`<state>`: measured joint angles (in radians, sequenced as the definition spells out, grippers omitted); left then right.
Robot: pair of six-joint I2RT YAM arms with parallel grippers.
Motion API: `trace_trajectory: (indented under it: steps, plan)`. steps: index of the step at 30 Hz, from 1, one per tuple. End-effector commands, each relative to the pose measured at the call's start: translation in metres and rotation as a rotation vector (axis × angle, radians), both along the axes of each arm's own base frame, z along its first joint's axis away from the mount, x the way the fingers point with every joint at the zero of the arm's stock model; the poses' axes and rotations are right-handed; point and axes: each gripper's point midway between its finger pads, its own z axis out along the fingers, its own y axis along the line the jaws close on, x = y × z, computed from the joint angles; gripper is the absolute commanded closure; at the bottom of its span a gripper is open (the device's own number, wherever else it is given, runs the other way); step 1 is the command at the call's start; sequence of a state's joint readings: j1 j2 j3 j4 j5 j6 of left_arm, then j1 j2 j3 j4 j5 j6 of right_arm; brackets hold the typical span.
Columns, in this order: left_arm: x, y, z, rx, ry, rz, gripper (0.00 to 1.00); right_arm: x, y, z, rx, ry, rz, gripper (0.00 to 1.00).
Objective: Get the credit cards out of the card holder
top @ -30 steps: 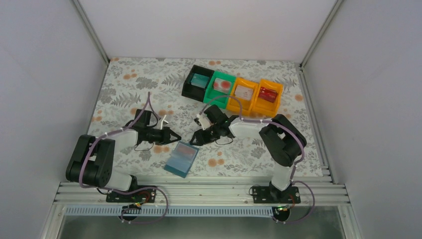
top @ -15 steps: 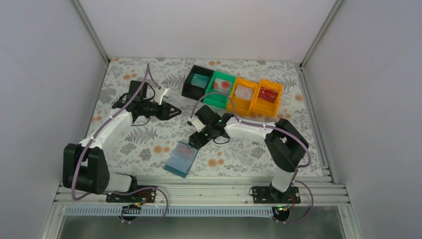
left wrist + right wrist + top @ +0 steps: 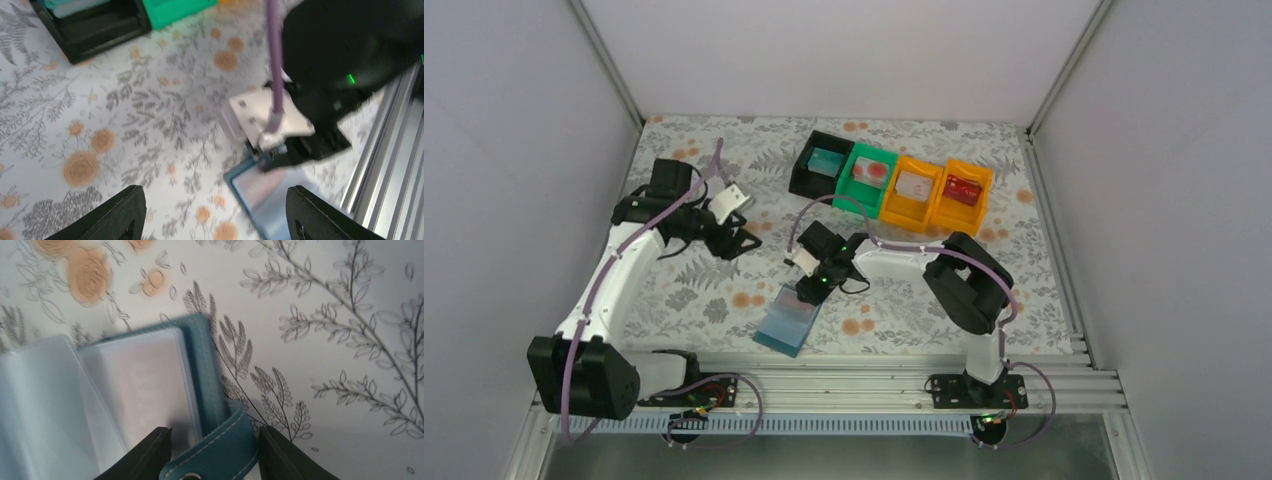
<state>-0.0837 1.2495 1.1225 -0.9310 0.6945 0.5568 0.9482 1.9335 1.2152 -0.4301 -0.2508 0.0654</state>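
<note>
- The card holder (image 3: 786,322) is lying open and flat on the floral surface (image 3: 688,150), well toward the arm bases from the black bin (image 3: 801,172).
- The right end effector (image 3: 809,292) is sitting at the holder's end that's facing the black bin. Its fingers (image 3: 145,455) are straddling the teal snap strap (image 3: 220,450). Can't tell if they're actually pinching it or just bracketing it.
- The clear sleeves (image 3: 140,385) are looking blurry, so no telling what's in them.
- The left end effector (image 3: 736,243) is hanging wide open with nothing in it, left of the black bin and a bit nearer the bases.
- A teal card (image 3: 827,160) is sitting in the black bin. Going right from it, the green bin (image 3: 856,205) is holding a pale card with red on it (image 3: 869,172). Then the two orange bins (image 3: 902,215) are holding another pale card (image 3: 914,185) and a red card (image 3: 964,190).
</note>
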Motion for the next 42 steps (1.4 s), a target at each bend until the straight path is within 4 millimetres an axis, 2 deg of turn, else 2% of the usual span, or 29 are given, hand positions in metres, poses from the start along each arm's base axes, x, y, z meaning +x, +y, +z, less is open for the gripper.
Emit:
trace_trajectory:
  steps: [1, 4, 6, 9, 13, 16, 20, 27, 30, 33, 37, 42]
  plan:
    - [-0.05, 0.011, -0.035, 0.211, -0.026, -0.204, 0.29, -0.011, -0.018, -0.027, -0.058, 0.093, -0.069, 0.63]
    - [-0.068, 0.0, -0.063, 0.264, -0.009, -0.28, 0.29, -0.005, -0.031, -0.026, -0.028, 0.13, -0.17, 0.82]
    - [-0.076, -0.009, -0.072, 0.253, -0.014, -0.332, 0.29, -0.002, -0.043, -0.023, 0.001, 0.154, -0.226, 0.94]
    - [-0.08, -0.022, -0.077, 0.234, -0.051, -0.399, 0.29, 0.003, -0.056, -0.013, 0.089, 0.194, -0.305, 0.96]
    - [-0.071, -0.034, -0.078, 0.241, -0.112, -0.436, 0.29, 0.016, -0.075, 0.009, 0.256, 0.236, -0.435, 0.96]
    - [-0.049, -0.044, -0.07, 0.223, -0.157, -0.392, 0.28, 0.028, -0.087, 0.026, 0.362, 0.241, -0.529, 0.96]
    - [-0.033, -0.057, -0.073, 0.203, -0.193, -0.383, 0.33, 0.048, -0.113, 0.022, 0.388, 0.212, -0.665, 0.96]
    - [-0.018, -0.065, -0.118, 0.249, -0.115, -0.391, 0.34, 0.052, -0.137, 0.023, 0.429, 0.203, -0.769, 0.96]
    - [-0.008, -0.07, -0.121, 0.234, -0.094, -0.348, 0.34, 0.051, -0.152, 0.024, 0.471, 0.206, -0.846, 0.96]
    - [-0.004, -0.076, -0.12, 0.195, -0.032, -0.316, 0.33, 0.052, -0.158, 0.023, 0.463, 0.196, -0.867, 0.95]
    - [0.0, -0.08, -0.121, 0.173, 0.023, -0.274, 0.33, 0.05, -0.161, 0.012, 0.432, 0.23, -0.868, 0.88]
    - [-0.013, -0.087, -0.12, 0.093, 0.085, -0.265, 0.32, 0.054, -0.173, 0.013, 0.373, 0.193, -0.889, 0.68]
